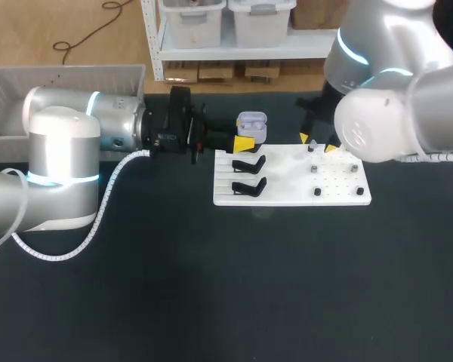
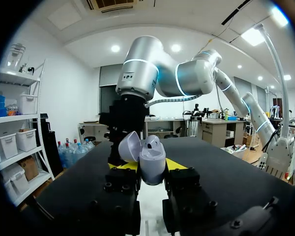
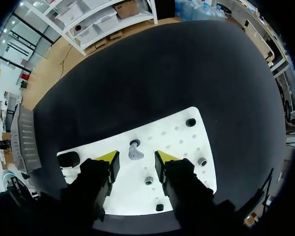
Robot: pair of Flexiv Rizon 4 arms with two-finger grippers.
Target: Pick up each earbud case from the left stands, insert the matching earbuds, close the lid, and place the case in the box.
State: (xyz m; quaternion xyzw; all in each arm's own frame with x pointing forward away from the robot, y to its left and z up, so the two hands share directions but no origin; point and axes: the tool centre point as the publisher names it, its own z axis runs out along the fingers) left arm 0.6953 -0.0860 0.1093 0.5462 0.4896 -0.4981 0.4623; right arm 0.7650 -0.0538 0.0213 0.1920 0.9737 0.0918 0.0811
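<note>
A lavender earbud case with its lid open is held upright above the back left corner of the white board. My left gripper is shut on it. In the left wrist view the case sits between the yellow tips with an earbud showing in its well. My right gripper hovers over the board's back right part. Seen from the right wrist, this gripper is open, and a small lavender earbud on the board lies between its fingers with a gap on each side.
Two black stands sit empty on the board's left half, and several small dark pegs dot the right half. A grey slatted box stands at the table's back left. The dark tabletop stretches in front of the board.
</note>
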